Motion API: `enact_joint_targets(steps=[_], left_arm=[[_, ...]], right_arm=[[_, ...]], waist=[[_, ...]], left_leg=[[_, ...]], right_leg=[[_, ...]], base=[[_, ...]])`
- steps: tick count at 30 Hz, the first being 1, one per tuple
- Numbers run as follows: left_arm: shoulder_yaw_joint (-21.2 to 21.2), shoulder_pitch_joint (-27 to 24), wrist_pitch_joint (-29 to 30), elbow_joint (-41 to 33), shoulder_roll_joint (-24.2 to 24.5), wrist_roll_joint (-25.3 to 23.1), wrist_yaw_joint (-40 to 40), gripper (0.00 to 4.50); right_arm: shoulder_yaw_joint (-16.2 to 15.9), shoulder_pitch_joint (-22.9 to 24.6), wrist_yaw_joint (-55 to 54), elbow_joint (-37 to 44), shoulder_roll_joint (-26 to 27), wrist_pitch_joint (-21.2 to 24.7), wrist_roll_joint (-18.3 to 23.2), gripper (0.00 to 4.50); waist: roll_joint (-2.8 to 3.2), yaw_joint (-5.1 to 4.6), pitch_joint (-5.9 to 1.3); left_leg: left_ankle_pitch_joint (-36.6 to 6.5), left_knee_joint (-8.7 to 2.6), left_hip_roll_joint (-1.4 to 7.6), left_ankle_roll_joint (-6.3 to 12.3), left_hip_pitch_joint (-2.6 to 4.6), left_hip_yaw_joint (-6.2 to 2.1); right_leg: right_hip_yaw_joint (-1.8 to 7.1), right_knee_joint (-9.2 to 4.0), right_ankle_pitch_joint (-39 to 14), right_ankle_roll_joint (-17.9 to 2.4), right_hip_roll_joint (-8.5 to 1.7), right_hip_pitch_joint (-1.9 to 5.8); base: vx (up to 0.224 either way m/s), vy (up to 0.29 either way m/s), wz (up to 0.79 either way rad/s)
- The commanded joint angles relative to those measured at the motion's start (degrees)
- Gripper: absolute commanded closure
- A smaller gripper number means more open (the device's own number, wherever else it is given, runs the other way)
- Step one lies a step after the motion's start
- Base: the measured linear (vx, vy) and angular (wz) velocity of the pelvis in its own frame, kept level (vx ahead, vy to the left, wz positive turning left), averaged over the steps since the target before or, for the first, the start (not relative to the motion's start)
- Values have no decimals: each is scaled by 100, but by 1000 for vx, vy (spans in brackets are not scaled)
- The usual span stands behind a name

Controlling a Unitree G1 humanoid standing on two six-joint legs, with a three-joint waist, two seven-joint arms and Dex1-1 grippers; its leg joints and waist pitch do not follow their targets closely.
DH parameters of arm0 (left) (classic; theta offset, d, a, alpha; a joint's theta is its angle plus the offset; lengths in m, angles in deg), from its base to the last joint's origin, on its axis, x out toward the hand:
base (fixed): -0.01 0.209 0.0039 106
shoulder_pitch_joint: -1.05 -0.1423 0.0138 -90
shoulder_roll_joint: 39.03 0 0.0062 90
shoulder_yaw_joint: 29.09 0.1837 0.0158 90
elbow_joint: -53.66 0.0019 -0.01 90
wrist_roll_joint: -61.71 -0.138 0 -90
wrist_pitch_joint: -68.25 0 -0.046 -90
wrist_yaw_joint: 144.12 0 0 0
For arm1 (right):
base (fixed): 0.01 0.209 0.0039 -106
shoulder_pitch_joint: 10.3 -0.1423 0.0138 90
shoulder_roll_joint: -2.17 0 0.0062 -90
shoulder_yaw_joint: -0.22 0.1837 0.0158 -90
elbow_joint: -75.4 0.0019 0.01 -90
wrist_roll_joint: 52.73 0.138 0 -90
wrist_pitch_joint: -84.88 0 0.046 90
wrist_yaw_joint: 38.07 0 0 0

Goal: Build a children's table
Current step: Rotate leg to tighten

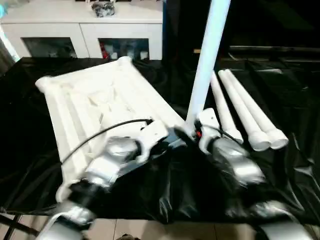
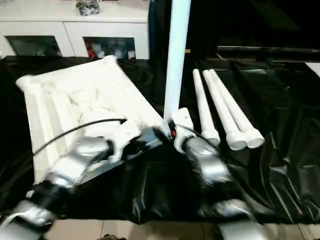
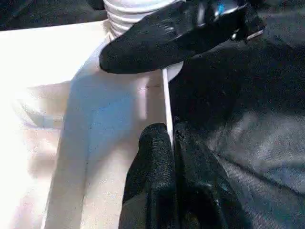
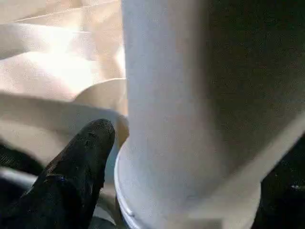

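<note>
Right now my right gripper (image 1: 192, 131) has its fingers clamped on one white leg (image 1: 206, 59), held upright near frame centre, its lower end at the near-right corner of the table top (image 1: 95, 107). In the right wrist view one black finger (image 4: 81, 162) sits against the leg's ribbed base, with the other side of the leg dark and hard to read. The table top lies underside up, ribs showing, in the left half of the frame on black sheeting (image 1: 165, 190). My left gripper (image 3: 170, 138) comes in from lower left, fingers pinched together on the thin rim of the table top at that same corner; the left wrist view shows the rim edge squeezed between both fingers, with my right gripper's finger and the leg base just beyond. Three more legs (image 1: 245, 112) lie side by side on the sheeting at centre right, wide ends toward me, well apart from the top. A white cabinet (image 1: 82, 30) stands across the upper left of the frame behind the sheeting. A black cable (image 1: 100, 132) arcs over my left forearm.
</note>
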Motion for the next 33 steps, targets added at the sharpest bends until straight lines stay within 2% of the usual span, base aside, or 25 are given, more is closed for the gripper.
enact_joint_targets(steps=[1,3,8,10,11,16,22,26,29,30,32,33], left_arm=[[303,-35,-245,-184,-46,236,-530,450],[308,-61,-279,-224,62,300,-804,450],[396,-102,-336,-348,334,463,-1442,450],[418,-119,-322,-395,394,514,-1575,450],[451,-134,-341,-429,470,531,-1704,450],[465,-153,-418,-377,563,490,-1872,450],[425,-190,-401,-392,552,485,-1825,450],[301,-163,-297,-290,338,395,-1352,450],[149,-19,-109,-48,-33,225,-595,450],[143,-13,-99,-39,-50,215,-557,450],[10,140,201,130,-474,45,266,450],[6,144,212,132,-486,43,286,450]], right_arm=[[-361,86,611,283,-68,92,-64,71],[-472,196,1072,532,-268,193,44,71],[-629,384,1959,1096,-663,482,366,71],[-676,413,2121,1202,-741,535,410,85],[-724,432,2295,1304,-818,613,428,107],[-799,468,2500,1458,-912,730,348,141],[-876,555,2514,1556,-857,838,356,175],[-728,598,1912,1361,-519,723,264,177],[-453,434,426,737,26,637,-105,178],[-437,424,369,710,49,639,-110,178],[-52,202,-837,161,573,736,-97,178],[-44,196,-864,148,584,738,-97,178]], waist=[[-55,19,-370],[-22,58,-369],[-42,109,-330],[-38,125,-330],[-38,119,-322],[-67,133,-322],[-87,163,-338],[-87,160,-332],[-91,74,-287],[-85,52,-289],[-86,-43,-264],[-90,-76,-260]], left_leg=[[-1181,-423,526,349,105,-255],[-1159,-418,541,378,118,-255],[-1510,-456,559,262,157,-250],[-1573,-462,568,209,161,-259],[-1699,-468,563,125,176,-264],[-1620,-463,554,103,168,-259],[-1399,-454,556,160,154,-255],[-1367,-456,559,166,145,-254],[-1768,-471,528,-59,183,-280],[-1872,-476,538,-126,196,-303],[-2269,-505,530,-285,210,-340],[-2366,-504,523,-321,220,-347]], right_leg=[[346,-387,-987,-1326,-598,196],[344,-377,-955,-1363,-601,198],[350,-432,-1493,-1293,-587,170],[350,-436,-1611,-1266,-599,170],[354,-450,-1781,-1239,-601,151],[370,-462,-1853,-1192,-619,148],[364,-435,-1657,-1200,-618,157],[366,-428,-1652,-1206,-613,148],[358,-513,-2360,-1101,-628,98],[352,-513,-2479,-1086,-640,98],[339,-556,-2893,-938,-632,70],[334,-565,-2979,-907,-628,57]], base=[[0,0,0],[0,0,0],[0,0,0],[0,0,0],[0,0,0],[0,0,0],[0,0,0],[0,0,0],[0,0,0],[0,0,0],[0,0,0],[0,0,0]])
